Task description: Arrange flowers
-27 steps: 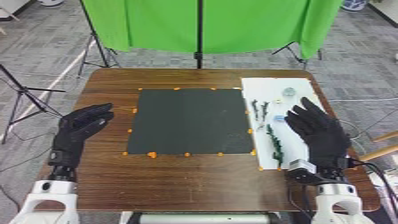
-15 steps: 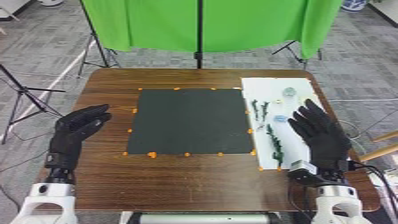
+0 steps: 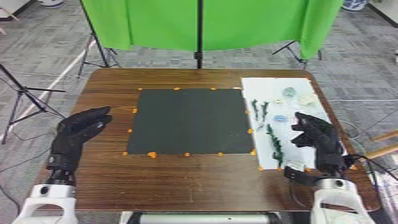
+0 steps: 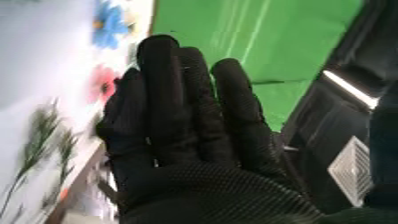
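Right hand half closed and still closing, fingers curling and close together, over the sheet. Blue flower lies on the sheet near the fingertips, long stem just left of the hand. If I come down too low or sweep left, glove could drag the stem or knock the flower. Vs earlier: right hand's turned and pulled back, more of the cream flower visible. Left hand relaxed, left of the mat.

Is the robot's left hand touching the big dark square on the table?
Apart. The head view shows a strip of brown table between the left hand and the dark square's left edge.
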`<act>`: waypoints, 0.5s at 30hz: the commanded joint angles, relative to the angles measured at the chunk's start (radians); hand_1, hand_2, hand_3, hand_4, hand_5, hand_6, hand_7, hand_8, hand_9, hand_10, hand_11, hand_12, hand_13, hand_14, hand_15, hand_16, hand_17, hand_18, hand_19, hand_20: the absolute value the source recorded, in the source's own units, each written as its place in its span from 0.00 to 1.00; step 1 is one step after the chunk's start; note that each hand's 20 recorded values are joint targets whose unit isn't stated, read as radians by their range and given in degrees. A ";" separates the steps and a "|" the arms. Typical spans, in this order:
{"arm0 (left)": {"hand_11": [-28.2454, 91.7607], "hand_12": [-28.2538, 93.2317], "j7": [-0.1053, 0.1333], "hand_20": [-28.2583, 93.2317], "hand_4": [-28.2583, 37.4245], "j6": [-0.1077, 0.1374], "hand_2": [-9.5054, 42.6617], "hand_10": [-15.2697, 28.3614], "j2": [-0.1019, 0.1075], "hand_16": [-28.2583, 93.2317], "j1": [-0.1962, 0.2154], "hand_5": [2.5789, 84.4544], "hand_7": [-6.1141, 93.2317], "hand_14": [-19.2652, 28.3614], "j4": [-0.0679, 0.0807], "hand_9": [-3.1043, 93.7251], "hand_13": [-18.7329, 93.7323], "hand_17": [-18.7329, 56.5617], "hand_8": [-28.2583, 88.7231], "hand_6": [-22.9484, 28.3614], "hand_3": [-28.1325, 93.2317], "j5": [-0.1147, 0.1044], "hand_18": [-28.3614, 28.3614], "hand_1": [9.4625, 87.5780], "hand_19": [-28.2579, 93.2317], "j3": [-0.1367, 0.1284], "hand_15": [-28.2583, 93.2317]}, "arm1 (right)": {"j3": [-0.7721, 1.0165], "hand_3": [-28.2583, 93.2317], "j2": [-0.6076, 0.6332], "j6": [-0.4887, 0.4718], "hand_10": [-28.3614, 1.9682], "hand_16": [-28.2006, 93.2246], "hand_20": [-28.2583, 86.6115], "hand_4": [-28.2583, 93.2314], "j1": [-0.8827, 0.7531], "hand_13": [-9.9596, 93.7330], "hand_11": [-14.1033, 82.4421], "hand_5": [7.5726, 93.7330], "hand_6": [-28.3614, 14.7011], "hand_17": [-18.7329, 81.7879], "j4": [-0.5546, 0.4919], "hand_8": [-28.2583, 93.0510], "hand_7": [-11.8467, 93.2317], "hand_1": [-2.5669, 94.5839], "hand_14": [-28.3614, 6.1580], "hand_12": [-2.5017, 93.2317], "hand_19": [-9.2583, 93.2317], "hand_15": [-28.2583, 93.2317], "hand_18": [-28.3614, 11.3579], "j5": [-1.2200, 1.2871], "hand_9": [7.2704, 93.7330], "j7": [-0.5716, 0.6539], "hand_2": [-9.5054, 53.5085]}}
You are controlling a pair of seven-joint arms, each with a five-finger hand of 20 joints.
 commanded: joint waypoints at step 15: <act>0.44 0.35 -0.043 0.41 0.23 0.001 0.01 0.66 0.018 0.24 0.030 0.63 0.24 0.79 -0.016 0.57 0.53 0.37 0.19 0.52 0.75 0.024 0.73 0.33 0.30 -0.012 0.43 | -0.086 0.75 0.146 -0.357 0.33 0.50 0.75 0.01 0.046 0.73 0.42 0.63 0.49 0.59 -0.106 0.18 0.25 0.40 0.40 0.31 0.95 0.82 0.14 -0.944 0.67 0.588 0.00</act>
